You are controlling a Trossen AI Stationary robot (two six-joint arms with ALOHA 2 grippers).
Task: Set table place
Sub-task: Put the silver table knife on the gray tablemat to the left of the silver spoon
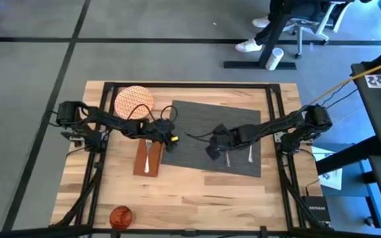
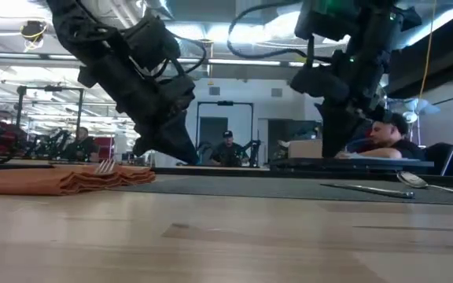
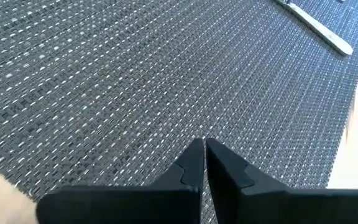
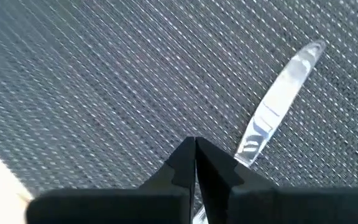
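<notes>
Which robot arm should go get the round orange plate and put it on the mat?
Probably the left. In the high view the left claw sits at the placemat's left edge, with the plate close by on its side. The right claw is farther off, by the knife and spoon.

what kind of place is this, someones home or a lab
Most likely a robotics lab or workshop, not a home. The table stands on a grey taped floor beside an office chair, and the low view shows an open hall with seated people and equipment racks.
</notes>
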